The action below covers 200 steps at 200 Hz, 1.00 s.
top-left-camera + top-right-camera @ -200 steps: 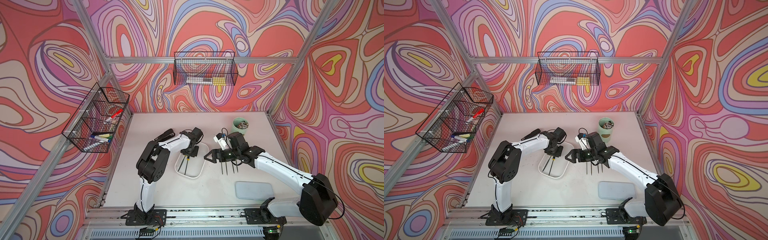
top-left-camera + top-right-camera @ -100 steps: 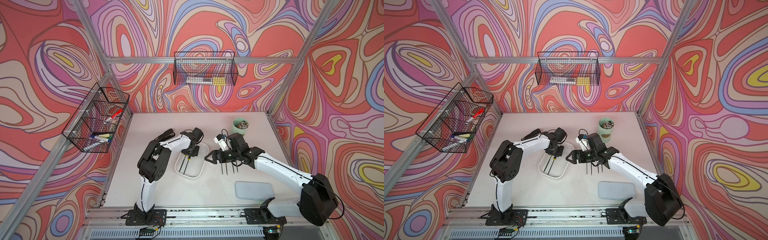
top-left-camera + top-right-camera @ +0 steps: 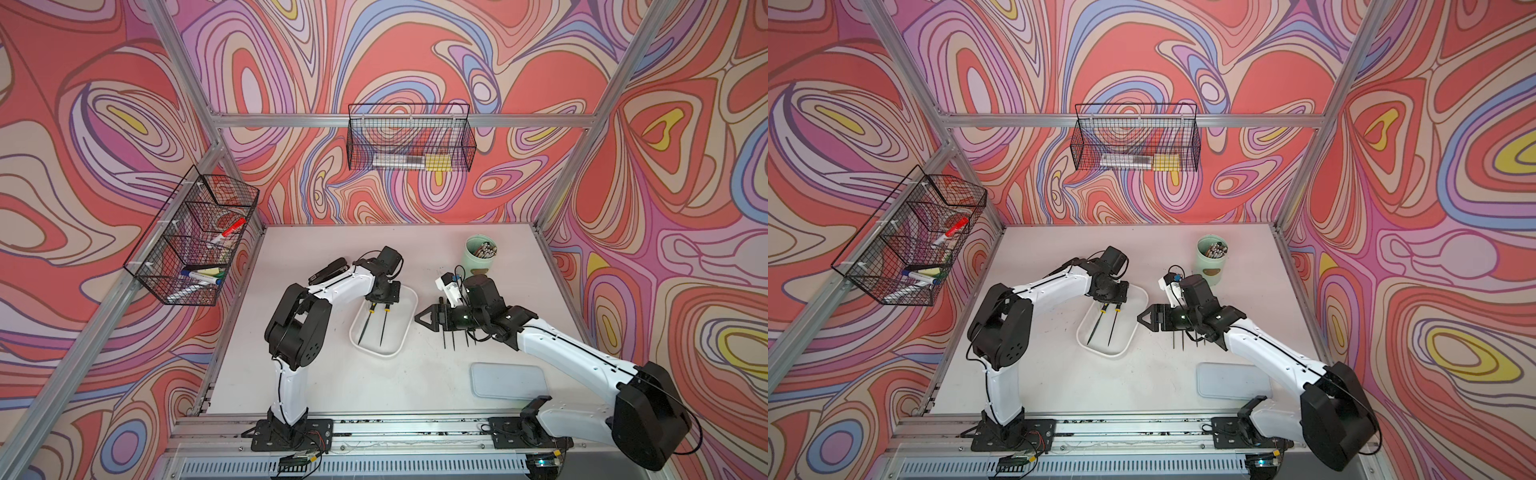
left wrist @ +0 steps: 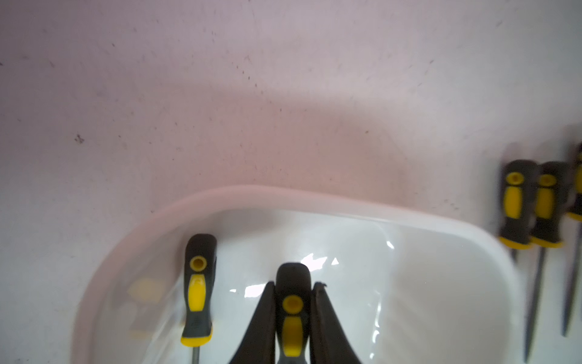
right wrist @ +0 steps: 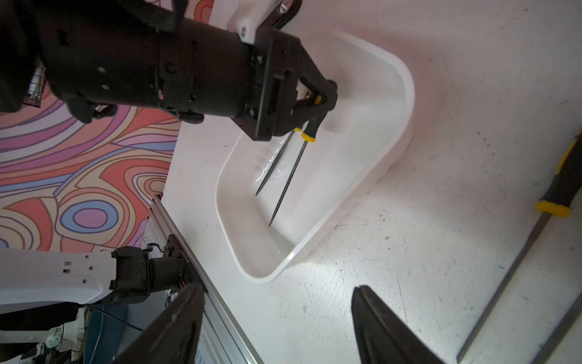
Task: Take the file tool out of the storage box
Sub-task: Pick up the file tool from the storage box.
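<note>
The white storage box lies mid-table with two black-and-yellow files inside. My left gripper reaches into its far end and is shut on the handle of the file tool, the one nearer the right arm. The second file lies beside it in the box. My right gripper hovers open and holds nothing, just right of the box. Four more files lie on the table below the right wrist.
A mint-green cup of pencils stands at the back right. The flat grey-blue lid lies near the front right, by the right arm's base. Wire baskets hang on the back and left walls.
My left gripper has closed onto the file's handle inside the box. The right gripper's jaws have drawn somewhat closer together; both arms have stayed nearly where they were.
</note>
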Each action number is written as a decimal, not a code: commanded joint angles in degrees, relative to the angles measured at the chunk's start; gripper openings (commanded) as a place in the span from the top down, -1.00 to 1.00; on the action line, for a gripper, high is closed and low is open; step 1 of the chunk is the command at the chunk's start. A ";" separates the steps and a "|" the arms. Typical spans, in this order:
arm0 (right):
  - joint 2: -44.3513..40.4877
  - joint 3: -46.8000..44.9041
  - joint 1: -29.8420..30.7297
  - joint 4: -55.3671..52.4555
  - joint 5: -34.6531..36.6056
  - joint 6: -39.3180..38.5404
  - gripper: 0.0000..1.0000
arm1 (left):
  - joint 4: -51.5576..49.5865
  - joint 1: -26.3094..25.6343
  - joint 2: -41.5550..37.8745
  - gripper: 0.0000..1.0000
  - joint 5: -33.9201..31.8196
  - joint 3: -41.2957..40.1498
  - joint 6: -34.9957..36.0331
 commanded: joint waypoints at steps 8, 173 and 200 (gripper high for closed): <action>-0.20 -1.23 -0.02 6.61 0.77 3.78 -0.38 | 3.09 0.13 -5.32 0.81 6.16 1.17 -5.73; 8.30 0.44 5.12 12.08 1.07 6.03 0.21 | 6.19 0.10 -9.16 0.86 11.35 1.63 -12.35; 9.26 0.53 5.38 12.55 1.07 6.31 0.27 | 6.66 0.09 -9.03 0.86 12.03 1.54 -12.73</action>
